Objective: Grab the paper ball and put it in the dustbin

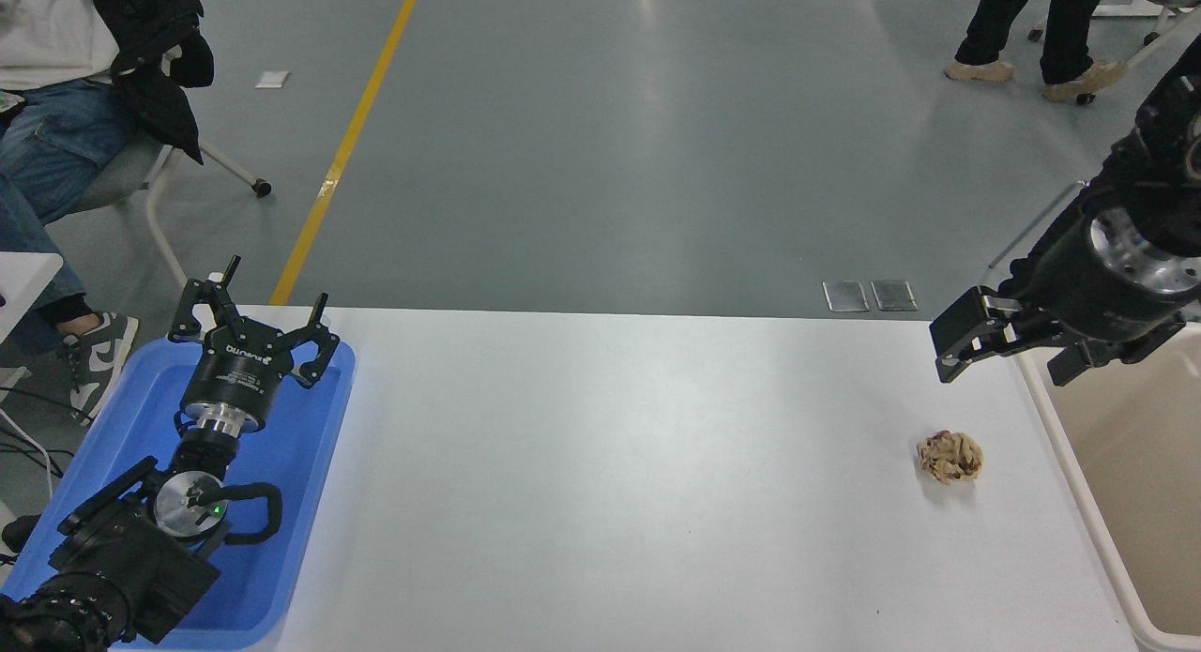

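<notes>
The paper ball (950,457), a small crumpled tan wad with dark flecks, lies on the white table (610,483) near its right edge. The dustbin (1079,483), cream-beige with a thick pale rim, stands just right of the table; only part of it shows. My right gripper (1004,347) hangs open and empty in the air over the table's far right corner, above and a little behind the ball, beside the bin's rim. My left gripper (253,319) is parked, open and empty, over the blue tray at the lower left.
A shallow blue tray (310,502) lies at the table's left end under the left arm. A seated person (56,117) is at the upper left. Another person's legs (1032,33) stand on the floor at the upper right.
</notes>
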